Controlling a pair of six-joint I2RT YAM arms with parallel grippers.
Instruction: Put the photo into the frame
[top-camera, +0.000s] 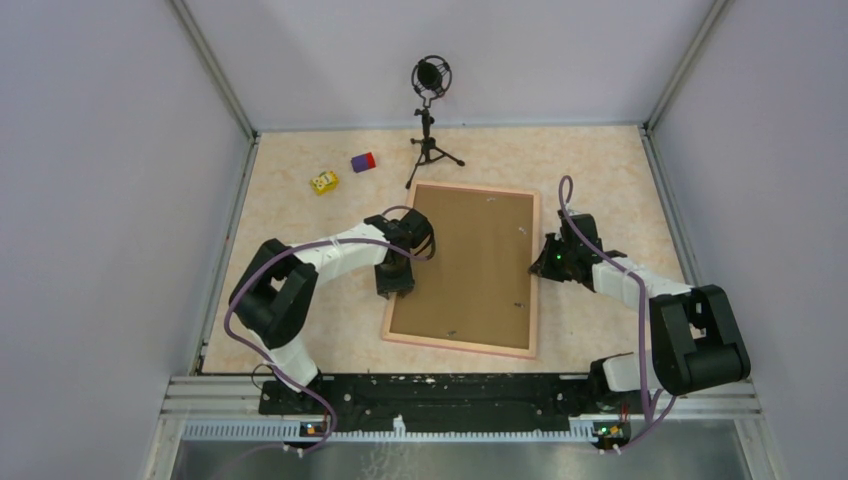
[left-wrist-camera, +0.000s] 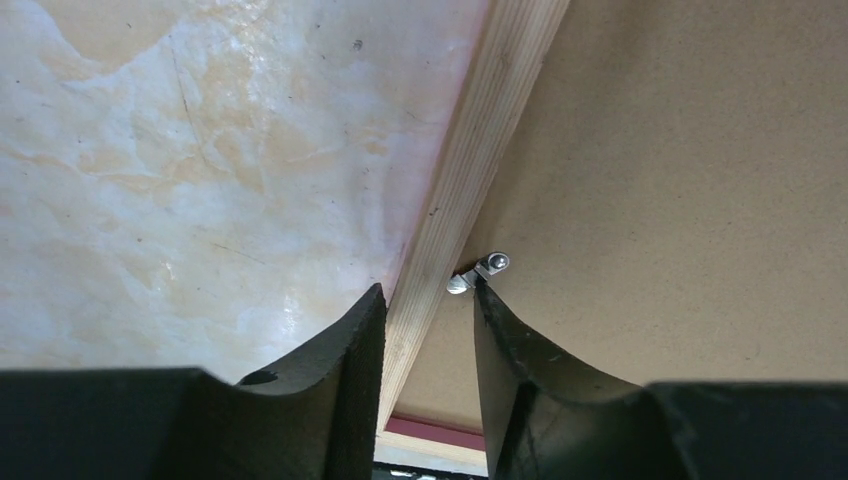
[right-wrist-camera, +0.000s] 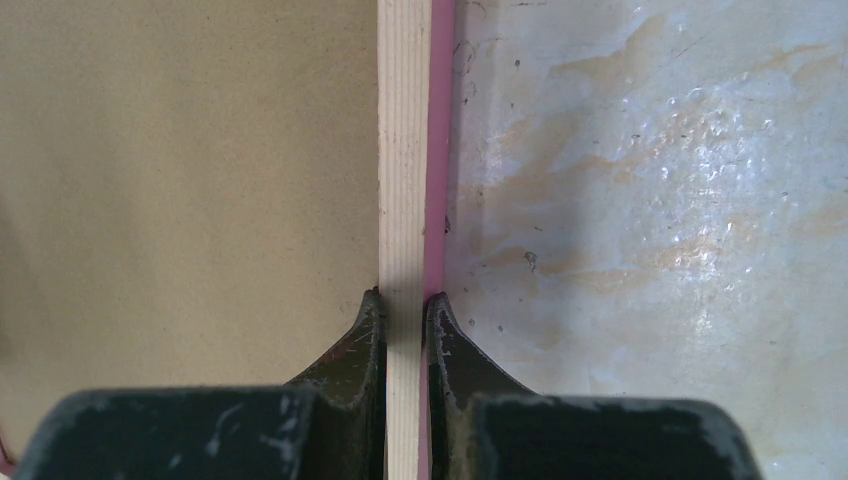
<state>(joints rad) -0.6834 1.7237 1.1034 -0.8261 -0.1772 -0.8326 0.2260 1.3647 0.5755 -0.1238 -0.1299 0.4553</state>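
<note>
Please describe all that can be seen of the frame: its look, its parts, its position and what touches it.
The frame is a large thin rectangle. It lies flat and face down on the table, slightly turned. Its narrow rails look like pale bare wood at the back and are pink on the outer side. A brown backing board fills it, with small metal clips at the rim. The right tool is shut on its right rail. The left tool stands astride its left rail, beside a clip.
</note>
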